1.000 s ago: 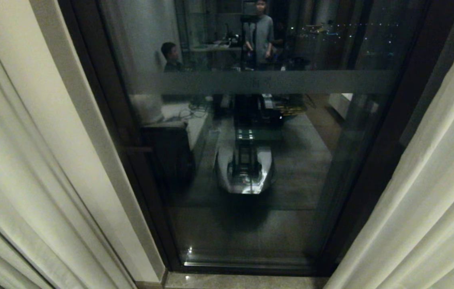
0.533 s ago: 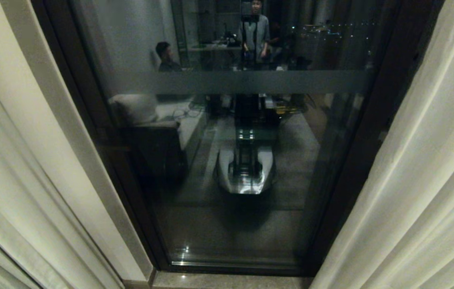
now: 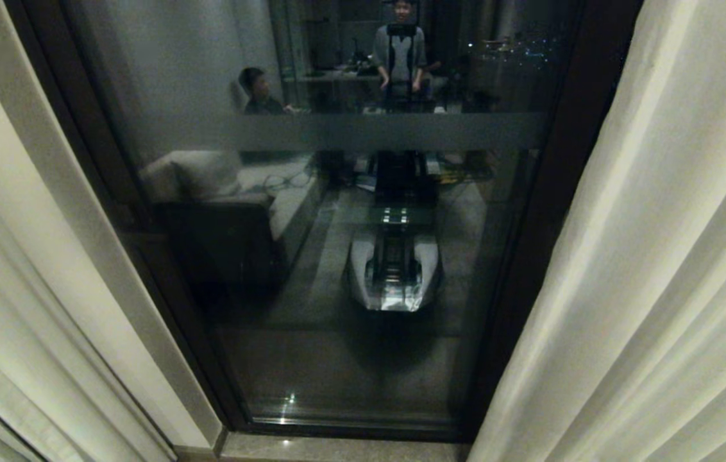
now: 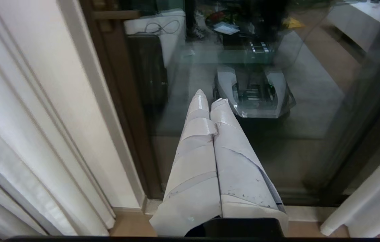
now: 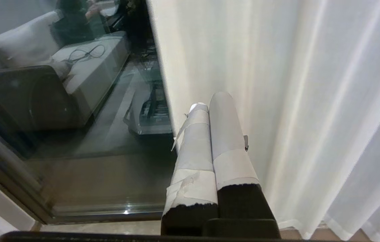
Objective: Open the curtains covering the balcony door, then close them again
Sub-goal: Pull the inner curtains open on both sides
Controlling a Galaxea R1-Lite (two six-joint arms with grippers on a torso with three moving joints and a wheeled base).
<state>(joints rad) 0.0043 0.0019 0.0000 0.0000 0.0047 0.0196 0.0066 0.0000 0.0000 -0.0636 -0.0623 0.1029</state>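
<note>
curtains: parted now. L panel (image 3: 23, 269) bunched at the left, R panel (image 3: 651, 269) at the right, door (image 3: 350, 212) glass bare between them. Looks like the open half is done, so the step in hand = close them again.
door: dark frame, frosted band across the pane. Glass reflects the room behind: sofa, robot base, two people (one seated, one standing). Reflections only, not obstacles.
L tool (image 4: 208, 99): fingers pressed together, holding nothing. Aimed at the glass near the L frame post, clear of the L panel.
R tool (image 5: 210, 101): fingers together too, empty. Sits just beside the R panel's inner edge, can't tell if touching.
arms: neither shows in head view, both seem parked low in front.
how to do it: R panel is the nearer start. Open R tool, take the leading edge pleat, not mid-fabric, then pinch firmly.
pull: sweep sideways toward door centre, parallel w/ the glass. Keep it level, no downward tug, fabric should slide along its rail (rail not in view).
L side: same move mirrored, needs more reach since the L panel is farther off.
risk: thin pleats slip from a shallow pinch; tool tips could hit the glass if the sweep drifts fwd.
done when: both edges meet over the pane, no glass showing.
</note>
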